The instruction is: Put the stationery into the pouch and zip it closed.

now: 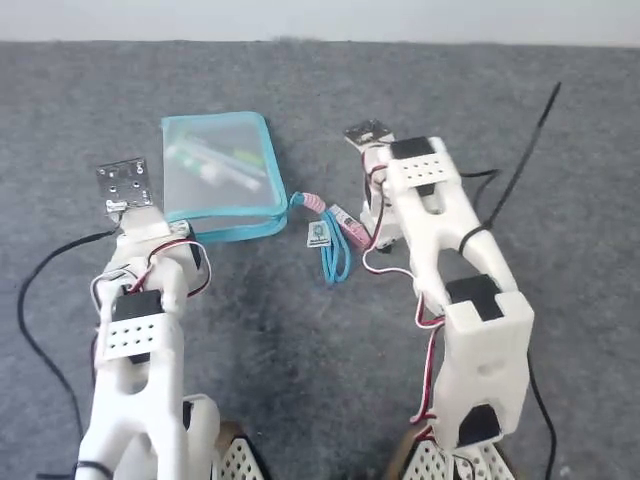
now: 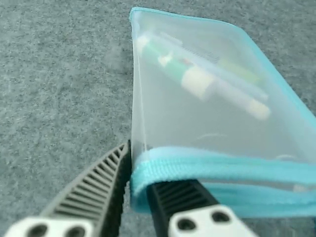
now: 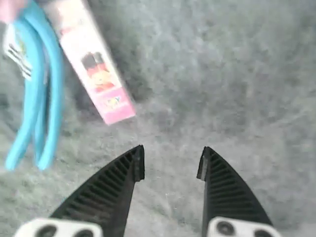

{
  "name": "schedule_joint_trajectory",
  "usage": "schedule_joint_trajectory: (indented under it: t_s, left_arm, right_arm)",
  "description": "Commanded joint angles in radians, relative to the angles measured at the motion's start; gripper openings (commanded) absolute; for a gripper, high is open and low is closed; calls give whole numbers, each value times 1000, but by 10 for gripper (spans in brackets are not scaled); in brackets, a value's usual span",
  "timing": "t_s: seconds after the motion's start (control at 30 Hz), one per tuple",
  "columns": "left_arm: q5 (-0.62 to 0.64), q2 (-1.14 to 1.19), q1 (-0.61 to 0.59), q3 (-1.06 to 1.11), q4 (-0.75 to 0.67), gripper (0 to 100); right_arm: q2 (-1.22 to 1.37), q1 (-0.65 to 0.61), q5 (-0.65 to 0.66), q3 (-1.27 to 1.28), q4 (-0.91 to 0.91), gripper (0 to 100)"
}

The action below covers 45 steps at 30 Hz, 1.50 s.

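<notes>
1. High view: the pouch [image 1: 220, 175] is seen lying flat on the grey mat [image 1: 300, 340], with some of the stationery [image 1: 215, 162] already inside. The left arm [image 1: 140, 330] is placed at its near corner. A blue strap [image 1: 336, 258] and white tag [image 1: 345, 224] trail from its zip end, beside the right arm [image 1: 440, 230].
2. Left wrist view: the left gripper [image 2: 138, 195] is clamped on the teal zip edge [image 2: 222, 168] at the pouch's corner. The pouch is judged light, soft and floppy, and its film slippery. The stitched tape is judged the firmer hold.
3. Right wrist view: the right gripper [image 3: 170, 165] is partly open with nothing in it, above the mat and near the tag and strap. The strap is judged limp, so it is best taken close to the zip.
</notes>
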Motion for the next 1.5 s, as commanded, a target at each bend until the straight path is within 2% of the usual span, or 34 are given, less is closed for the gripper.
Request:
schedule_joint_trajectory:
  t_s: [0.0,0.2,0.37,0.57,1.23,1.47]
  left_arm:
    - [-3,-17,12,-33,-15,12]
    - [-3,-17,12,-33,-15,12]
    - [-3,-20,12,-33,-15,12]
    - [-3,-20,12,-33,-15,12]
    - [-3,-17,12,-33,-14,12]
    - [-3,-17,12,-33,-14,12]
  right_arm:
    - [-145,-18,86,-25,4,177]
    - [-219,-120,201,-25,-54,180]
    - [-131,-153,215,-25,-70,180]
    - [-21,-143,218,-32,-102,180]
    - [82,-124,207,-31,-143,175]
    - [84,-105,161,-31,-211,119]
